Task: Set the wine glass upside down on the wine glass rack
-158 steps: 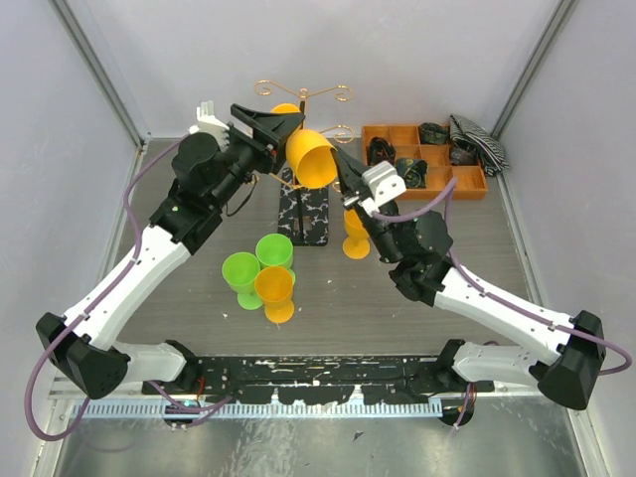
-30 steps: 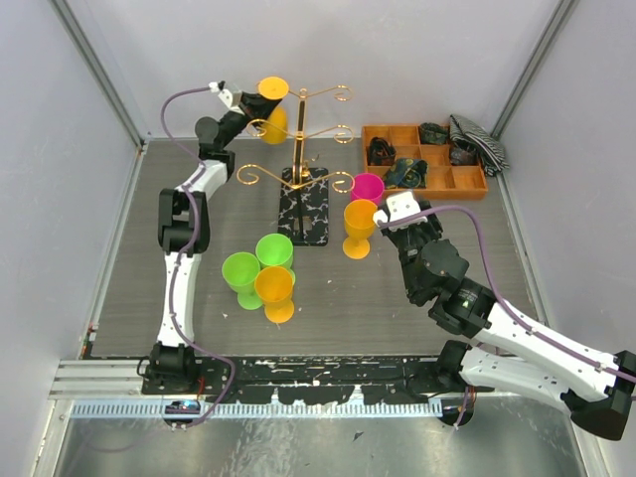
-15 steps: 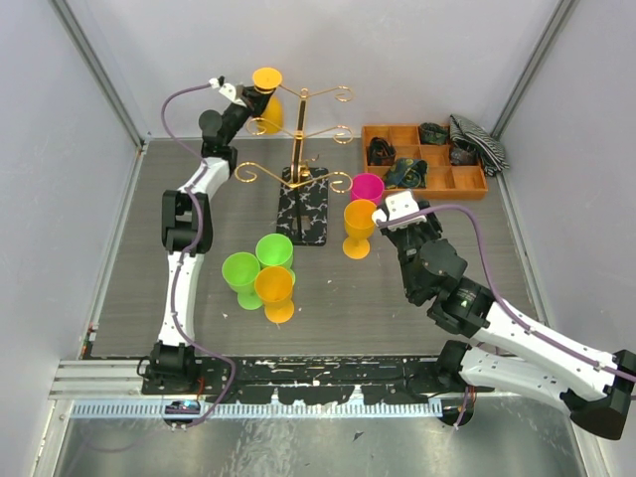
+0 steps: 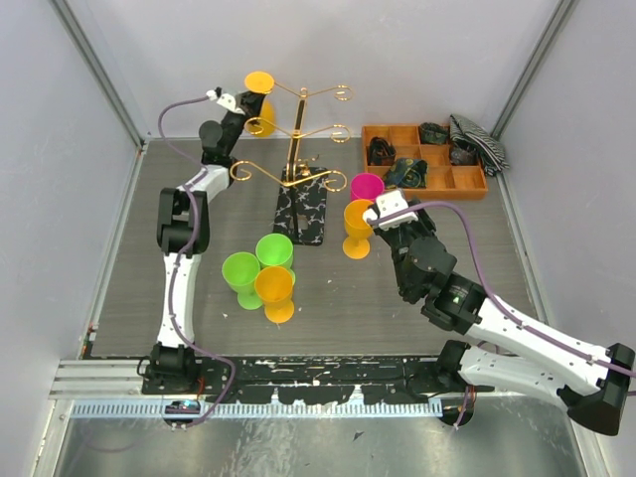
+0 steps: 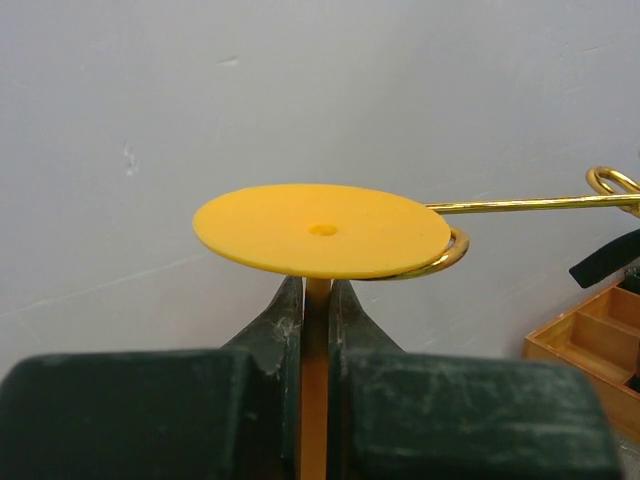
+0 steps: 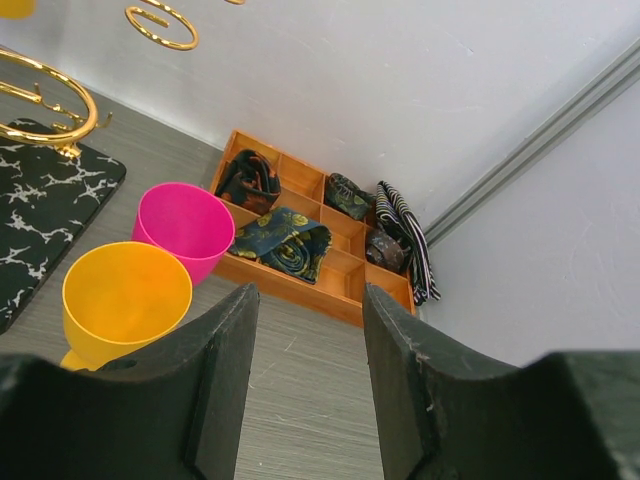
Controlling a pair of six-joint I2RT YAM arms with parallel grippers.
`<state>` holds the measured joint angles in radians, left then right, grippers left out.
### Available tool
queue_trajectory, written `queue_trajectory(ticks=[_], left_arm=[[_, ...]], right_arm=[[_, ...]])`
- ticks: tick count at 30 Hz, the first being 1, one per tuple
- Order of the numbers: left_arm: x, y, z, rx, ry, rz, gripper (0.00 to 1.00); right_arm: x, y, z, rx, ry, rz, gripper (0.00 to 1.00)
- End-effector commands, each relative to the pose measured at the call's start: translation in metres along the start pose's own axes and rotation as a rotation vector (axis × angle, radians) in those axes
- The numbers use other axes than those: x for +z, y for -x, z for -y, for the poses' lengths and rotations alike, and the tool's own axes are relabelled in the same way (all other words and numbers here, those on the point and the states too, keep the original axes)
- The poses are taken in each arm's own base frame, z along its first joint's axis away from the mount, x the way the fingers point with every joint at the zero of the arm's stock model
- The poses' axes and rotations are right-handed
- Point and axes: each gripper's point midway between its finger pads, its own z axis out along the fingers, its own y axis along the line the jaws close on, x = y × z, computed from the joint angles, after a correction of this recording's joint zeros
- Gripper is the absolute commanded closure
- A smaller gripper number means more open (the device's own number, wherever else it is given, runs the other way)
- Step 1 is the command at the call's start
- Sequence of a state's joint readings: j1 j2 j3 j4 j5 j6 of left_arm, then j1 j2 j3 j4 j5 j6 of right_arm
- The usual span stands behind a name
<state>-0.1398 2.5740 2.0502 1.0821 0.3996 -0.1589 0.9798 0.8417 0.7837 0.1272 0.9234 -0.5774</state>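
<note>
An orange wine glass point(image 5: 322, 230) hangs upside down, its round foot on top and resting over a curled arm point(image 5: 530, 205) of the gold wine glass rack point(image 4: 296, 129). My left gripper point(image 5: 317, 290) is shut on the glass's stem just under the foot. From above, the foot point(image 4: 259, 82) shows at the rack's upper left arm with the left gripper point(image 4: 241, 103) beside it. The bowl is partly hidden. My right gripper point(image 6: 305, 300) stands open and holds nothing, over the table beside the orange glass point(image 6: 125, 295) and the pink glass point(image 6: 190, 225).
The rack's black speckled base point(image 4: 304, 207) sits mid-table. Two green glasses point(image 4: 239, 270) point(image 4: 274, 250) and an orange one point(image 4: 275, 288) cluster at the near left. An orange compartment tray point(image 4: 427, 157) with rolled ties stands at the back right.
The left gripper has carried the glass's foot a little to the left along the rack's arm, and the rack's arms have shifted with it. The right arm has moved aside and down.
</note>
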Motion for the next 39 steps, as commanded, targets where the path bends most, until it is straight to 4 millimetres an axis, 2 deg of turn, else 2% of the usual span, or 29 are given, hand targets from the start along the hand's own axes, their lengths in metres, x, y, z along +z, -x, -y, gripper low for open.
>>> queue_trajectory(ticks=[1,4,10,14,16,20,26,34,39], left_arm=[[-0.011,0.030,-0.020,0.070,0.049,0.058,0.85],[-0.018,0.031,-0.015,0.067,0.047,0.069,0.72],[-0.031,0.030,-0.008,0.054,0.039,0.079,0.56],[-0.039,0.027,-0.005,0.042,0.044,0.080,0.29],[-0.045,0.028,-0.006,0.045,0.058,0.079,0.23],[-0.060,0.028,-0.009,0.055,0.099,0.062,0.17],[-0.074,0.044,-0.014,0.054,0.143,0.059,0.12],[-0.057,0.050,-0.002,-0.043,0.055,0.093,0.02],[-0.046,0.034,0.004,-0.081,0.005,0.047,0.02]], right_arm=[[-0.001,0.022,0.013,0.081,-0.034,0.047,0.48],[-0.001,0.022,0.014,0.097,-0.035,0.055,0.48],[-0.003,0.021,0.015,0.099,-0.039,0.058,0.48],[-0.003,0.019,0.015,0.096,-0.042,0.053,0.48],[-0.003,0.018,0.014,0.095,-0.041,0.050,0.48],[-0.003,0.017,0.016,0.101,-0.049,0.042,0.46],[-0.004,0.023,0.020,0.130,-0.045,0.040,0.43],[-0.004,0.023,0.020,0.135,-0.044,0.031,0.41],[-0.004,0.022,0.020,0.129,-0.045,0.027,0.40]])
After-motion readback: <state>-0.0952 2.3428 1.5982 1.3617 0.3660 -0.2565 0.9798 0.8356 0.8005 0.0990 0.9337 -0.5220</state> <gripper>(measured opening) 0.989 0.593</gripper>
